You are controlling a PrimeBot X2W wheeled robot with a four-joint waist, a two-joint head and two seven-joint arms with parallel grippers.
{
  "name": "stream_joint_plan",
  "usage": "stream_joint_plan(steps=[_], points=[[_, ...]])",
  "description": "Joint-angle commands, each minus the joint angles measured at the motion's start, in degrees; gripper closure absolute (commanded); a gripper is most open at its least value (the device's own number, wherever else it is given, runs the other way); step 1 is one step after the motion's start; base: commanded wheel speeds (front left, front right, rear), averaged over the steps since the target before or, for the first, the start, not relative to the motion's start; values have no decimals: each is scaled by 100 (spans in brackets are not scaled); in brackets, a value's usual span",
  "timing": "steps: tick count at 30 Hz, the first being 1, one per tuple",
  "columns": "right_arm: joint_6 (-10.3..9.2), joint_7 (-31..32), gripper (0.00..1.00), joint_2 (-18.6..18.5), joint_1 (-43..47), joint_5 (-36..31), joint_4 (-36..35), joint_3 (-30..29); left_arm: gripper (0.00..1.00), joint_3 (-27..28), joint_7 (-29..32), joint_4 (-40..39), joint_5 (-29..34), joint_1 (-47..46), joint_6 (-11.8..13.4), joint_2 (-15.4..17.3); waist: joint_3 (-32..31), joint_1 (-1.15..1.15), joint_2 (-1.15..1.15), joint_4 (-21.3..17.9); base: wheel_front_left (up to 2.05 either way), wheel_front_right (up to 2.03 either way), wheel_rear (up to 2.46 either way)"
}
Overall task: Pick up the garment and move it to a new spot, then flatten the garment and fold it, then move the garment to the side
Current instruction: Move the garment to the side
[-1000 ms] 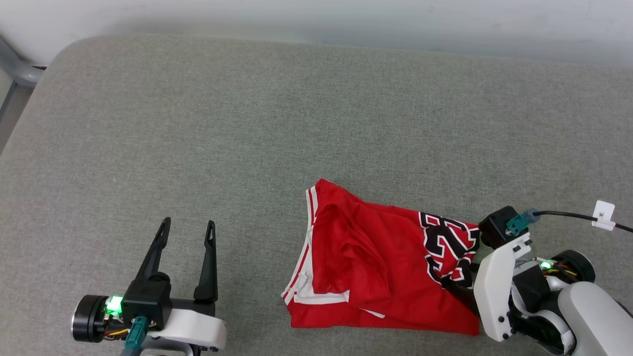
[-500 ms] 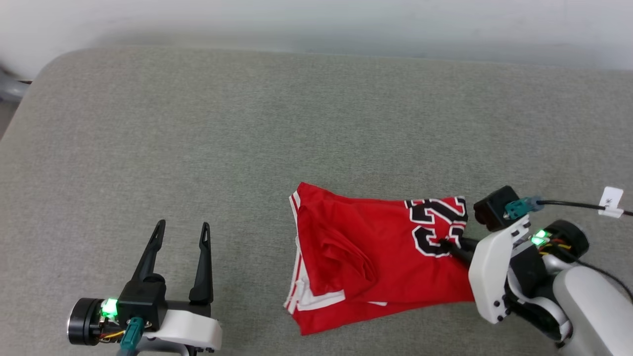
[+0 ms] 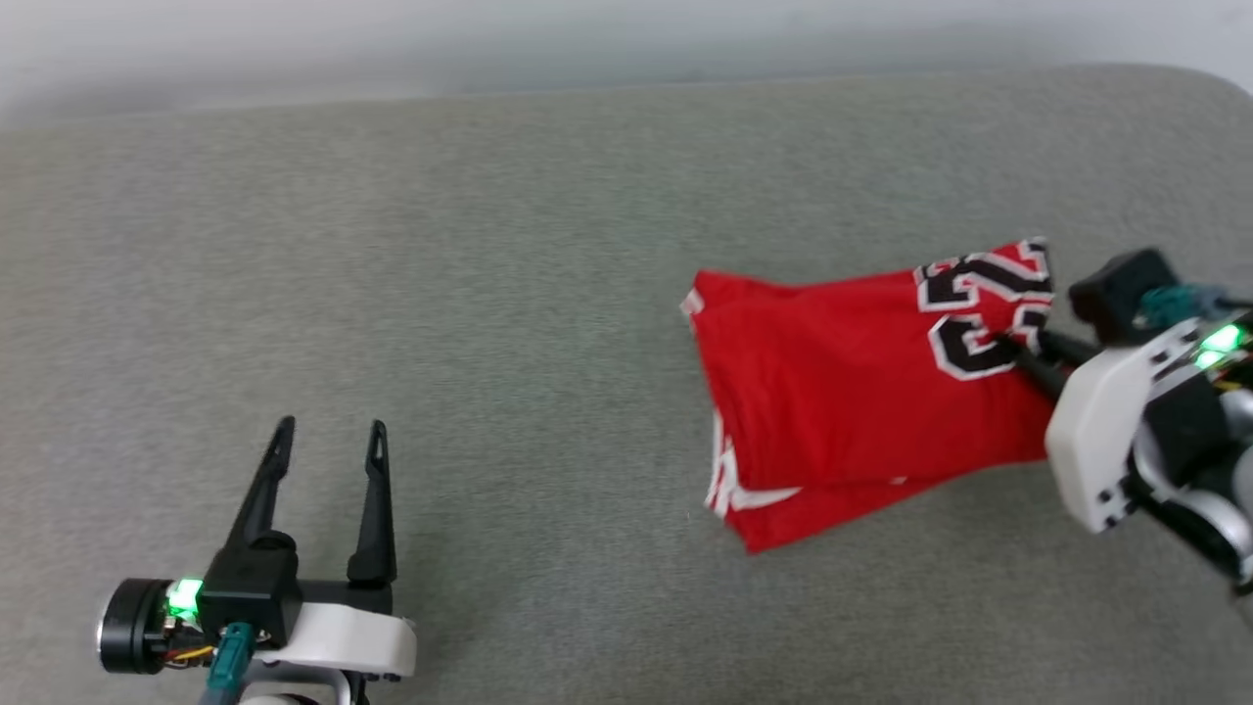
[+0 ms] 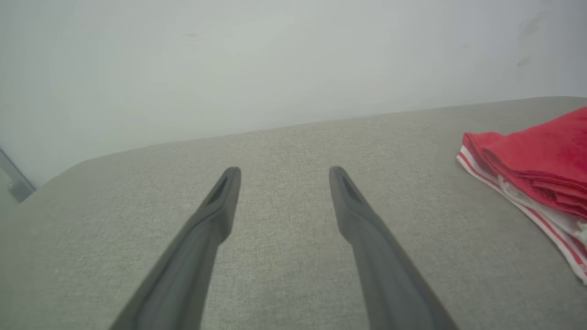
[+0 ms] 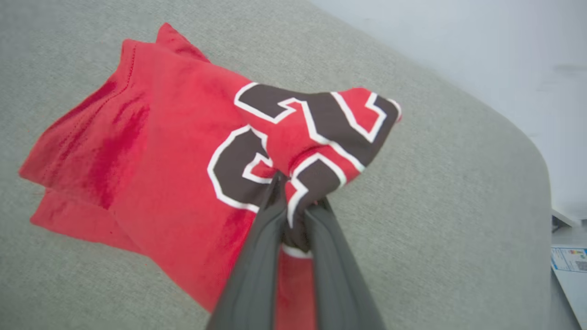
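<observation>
Open a second ago, right gripper [image 3: 1013, 345] pinches the garment [image 3: 842, 392] by its number — left gripper [image 3: 330, 439] stays spread.

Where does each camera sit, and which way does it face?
Head view: on the head, looking down at the grey cushion; left gripper lower left, right gripper right.
Left wrist view: on the left wrist, looking along its open fingers across the cushion.
Right wrist view: on the right wrist, looking along fingers shut on the garment.
All three show the garment.
</observation>
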Motion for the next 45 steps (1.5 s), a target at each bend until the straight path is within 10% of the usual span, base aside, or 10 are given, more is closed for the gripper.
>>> stream_joint_plan(steps=[1, 11, 24, 37, 38, 39, 45], points=[[-8, 23, 100, -89, -135, -37, -24, -82, 0, 41, -12, -43, 9, -61, 19, 20, 182, 0, 0, -274, 0, 0, 0], [-8, 263, 100, -383, -403, -354, -128, -899, 0, 163, -12, -361, 88, -350, 32, 245, 781, 0, 0, -773, 0, 0, 0], [-8, 351, 100, -1056, -749, -981, 748, -2225, 0, 92, -12, -914, 150, -967, -2, 562, 1873, 0, 0, -471, 0, 0, 0], [-8, 292, 100, -794, -1235, -1695, 1696, -3100, 0, -5, -12, -1084, 101, -1123, 88, 632, 2132, 0, 0, -231, 0, 0, 0], [-8, 264, 93, -735, -1245, -1742, 1742, -3165, 0, -5, -12, -1071, 98, -1110, 98, 630, 2107, 0, 0, -225, 0, 0, 0], [-8, 244, 0, -664, -1231, -1799, 1783, -3195, 0, -9, -12, -1049, 88, -1090, 107, 626, 2065, 0, 0, -222, 0, 0, 0], [-8, -399, 0, -316, -974, -2121, 1636, -3332, 0, -11, -12, -854, 6, -801, 209, 504, 1335, 0, 0, -211, 0, 0, 0]])
